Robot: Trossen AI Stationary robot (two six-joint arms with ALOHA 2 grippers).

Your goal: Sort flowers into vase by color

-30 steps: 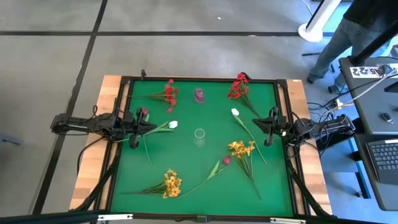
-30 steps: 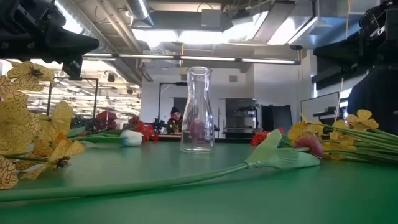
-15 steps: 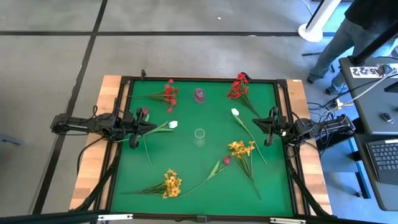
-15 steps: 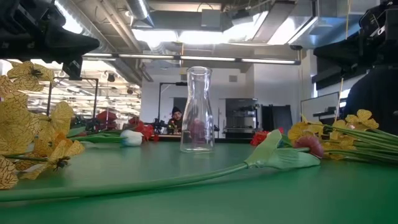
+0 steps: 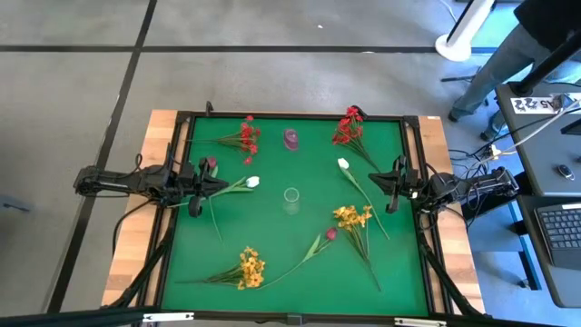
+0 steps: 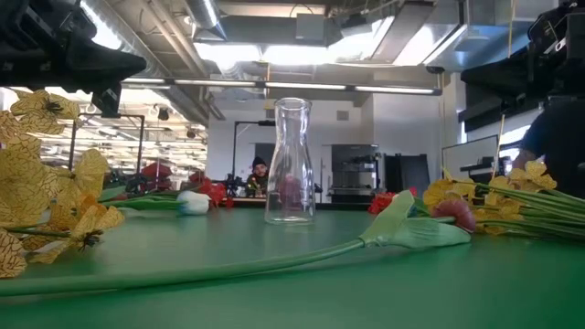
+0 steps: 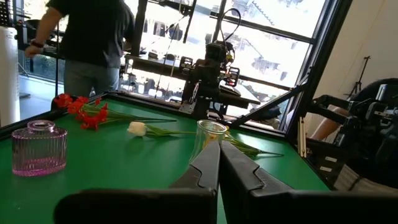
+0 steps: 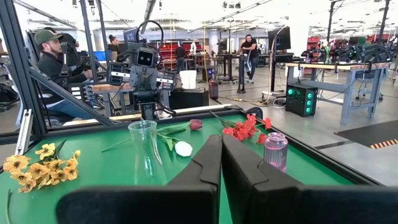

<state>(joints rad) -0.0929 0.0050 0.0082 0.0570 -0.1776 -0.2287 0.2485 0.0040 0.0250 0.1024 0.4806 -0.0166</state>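
A clear glass vase (image 5: 291, 198) stands mid-table, and a pink ribbed vase (image 5: 290, 138) stands toward the far edge. Flowers lie flat on the green mat. There are red sprays (image 5: 247, 136) (image 5: 348, 127), white tulips (image 5: 252, 182) (image 5: 343, 164), magenta tulips (image 5: 211, 163) (image 5: 331, 233) and yellow sprays (image 5: 352, 216) (image 5: 250, 266). My left gripper (image 5: 221, 184) is shut and empty, held above the left white tulip's stalk at the table's left. My right gripper (image 5: 380, 180) is shut and empty at the table's right. Both point toward the clear vase, which also shows in the left wrist view (image 7: 210, 134) and the right wrist view (image 8: 146, 152).
A black frame (image 5: 290, 116) rims the mat. A person (image 5: 508, 64) stands beyond the far right corner by a desk with a laptop (image 5: 563, 227). Bare mat lies around the clear vase and along the near edge (image 5: 300, 295).
Both arms have kept still and no flower has moved. The person beyond the far right corner has shifted a little farther from the table.
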